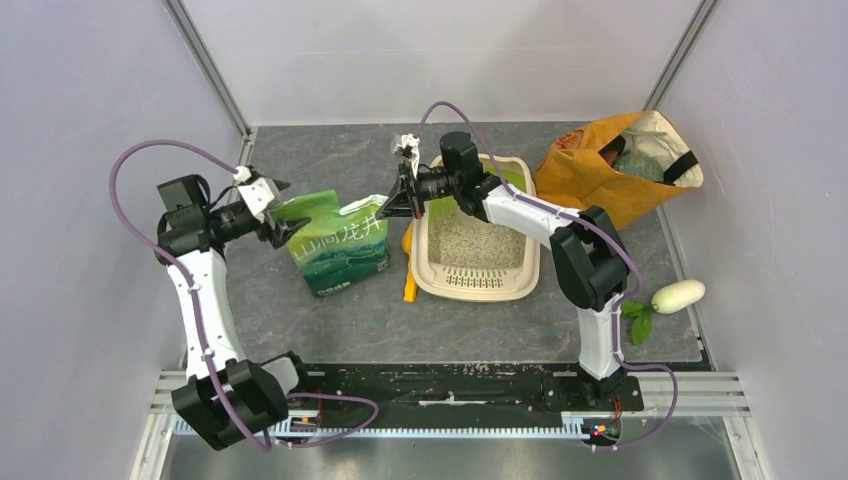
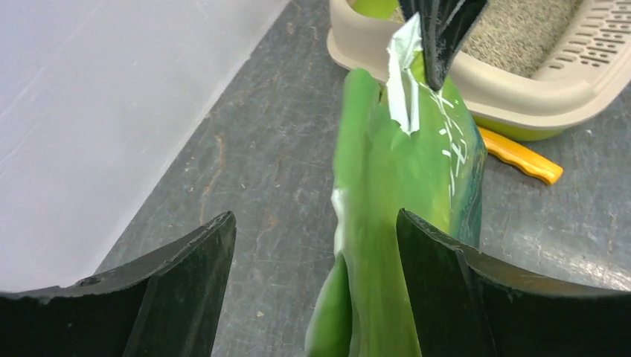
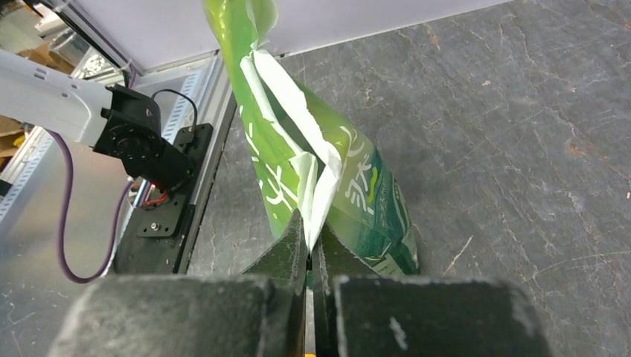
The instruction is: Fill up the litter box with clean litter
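- Green film at the torn top of the bag (image 1: 340, 245) is pinched by the right gripper (image 3: 307, 223); the left gripper (image 2: 314, 217) is spread, holding nothing
- Some clean litter (image 1: 475, 240) is seen in the litter box (image 1: 533, 255) alongside
- Pouring is judged in hand; a left grasp is needed before tipping

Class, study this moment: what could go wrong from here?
1. The right end effector pinches only the green bag's thin torn flap, which might rip or slip under load.
2. The left end effector stands open around the bag's other edge, so the bag may sag and spill its contents beside the litter box.
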`<state>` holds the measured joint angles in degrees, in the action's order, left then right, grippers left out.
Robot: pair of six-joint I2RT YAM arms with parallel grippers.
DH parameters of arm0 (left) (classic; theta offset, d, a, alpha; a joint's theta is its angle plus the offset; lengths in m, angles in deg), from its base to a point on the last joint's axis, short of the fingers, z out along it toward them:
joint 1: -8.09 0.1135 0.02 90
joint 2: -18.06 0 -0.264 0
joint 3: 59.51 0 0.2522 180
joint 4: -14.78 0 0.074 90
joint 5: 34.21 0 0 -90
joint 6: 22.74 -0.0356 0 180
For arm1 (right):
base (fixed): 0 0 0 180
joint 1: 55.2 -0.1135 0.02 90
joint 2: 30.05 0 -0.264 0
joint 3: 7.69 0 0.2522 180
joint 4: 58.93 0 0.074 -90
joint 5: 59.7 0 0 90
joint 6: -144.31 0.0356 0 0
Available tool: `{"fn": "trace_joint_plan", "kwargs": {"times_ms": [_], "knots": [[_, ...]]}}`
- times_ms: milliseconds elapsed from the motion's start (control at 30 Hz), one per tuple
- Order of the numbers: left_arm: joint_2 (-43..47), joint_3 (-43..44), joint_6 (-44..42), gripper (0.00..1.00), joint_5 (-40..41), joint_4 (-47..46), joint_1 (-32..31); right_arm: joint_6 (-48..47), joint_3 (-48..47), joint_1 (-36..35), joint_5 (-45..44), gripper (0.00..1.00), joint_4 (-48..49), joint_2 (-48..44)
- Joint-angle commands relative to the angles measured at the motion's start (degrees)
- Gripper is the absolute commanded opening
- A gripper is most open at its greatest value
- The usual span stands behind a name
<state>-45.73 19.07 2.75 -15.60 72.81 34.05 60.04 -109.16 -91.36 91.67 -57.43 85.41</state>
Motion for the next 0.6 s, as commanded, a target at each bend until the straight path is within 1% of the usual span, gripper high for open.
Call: {"fn": "trace_joint_plan", "kwargs": {"times_ms": [0, 67, 133, 200, 267, 300, 333, 367, 400, 467, 500, 567], "knots": [[-0.9, 1.7, -16.2, 0.83, 4.8, 11.9, -4.1, -6.5, 0.2, -0.5, 0.1, 0.00, -3.4, -4.4], [-1.8, 2.6, -21.7, 0.79, 6.7, 17.8, -6.1, -8.6, -0.1, -0.9, -0.2, 0.00, -6.0, -4.8], [-2.9, 3.9, -23.8, 0.67, 7.5, 21.0, -7.6, -8.8, -0.4, -1.1, -0.2, 0.00, -7.2, -5.1], [-4.0, 5.4, -24.0, 0.46, 8.3, 22.7, -8.4, -8.8, 0.1, -1.3, -0.3, 0.00, -7.4, -5.7], [-5.0, 7.0, -23.2, 0.14, 8.0, 24.2, -8.4, -8.6, 0.7, -1.3, 0.0, 0.00, -7.6, -6.3], [-5.6, 8.0, -23.1, 0.02, 7.6, 25.3, -8.4, -8.5, 0.8, -1.2, 0.4, 0.07, -8.0, -6.5], [-5.9, 8.8, -22.8, 0.02, 7.1, 26.2, -8.2, -8.0, 0.9, -1.0, 0.9, 0.23, -8.3, -6.7], [-6.2, 9.6, -22.5, 0.02, 6.2, 27.3, -8.1, -6.4, 1.0, -0.8, 1.7, 0.43, -8.1, -6.7], [-6.4, 10.2, -22.0, 0.02, 5.2, 27.8, -7.8, -3.6, 1.7, -0.4, 2.3, 0.62, -6.9, -6.8], [-6.6, 10.7, -20.1, 0.02, 3.1, 27.9, -6.8, 1.2, 4.7, 0.2, 3.2, 0.81, -1.3, -7.2], [-6.8, 10.8, -19.6, 0.02, 2.2, 27.9, -6.4, 3.3, 7.0, 0.3, 3.3, 0.85, 2.5, -7.5], [-7.0, 10.8, -19.3, 0.02, 1.7, 28.1, -6.2, 7.4, 9.2, 0.1, 3.1, 0.90, 9.2, -7.1]]}}
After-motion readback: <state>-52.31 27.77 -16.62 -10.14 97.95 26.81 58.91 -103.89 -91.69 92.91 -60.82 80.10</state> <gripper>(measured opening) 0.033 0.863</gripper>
